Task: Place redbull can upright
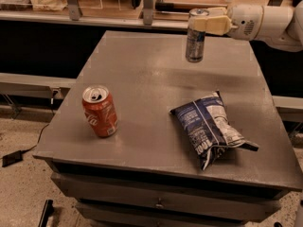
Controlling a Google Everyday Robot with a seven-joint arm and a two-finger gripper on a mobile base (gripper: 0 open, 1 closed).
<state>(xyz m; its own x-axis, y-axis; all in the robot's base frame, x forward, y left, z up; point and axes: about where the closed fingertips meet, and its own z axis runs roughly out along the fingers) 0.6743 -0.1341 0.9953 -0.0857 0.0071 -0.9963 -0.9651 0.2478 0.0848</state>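
Note:
The redbull can (195, 40) is a slim silver can with blue patches, held upright in the air over the far right part of the grey table (142, 79). My gripper (207, 21) comes in from the right on a white arm and is shut on the can's upper part. The can's bottom hangs a little above the tabletop, not touching it.
A red Coca-Cola can (100, 110) stands upright at the near left of the table. A dark blue and white snack bag (209, 128) lies at the near right. A shelf rail (118, 18) runs behind the table's far edge.

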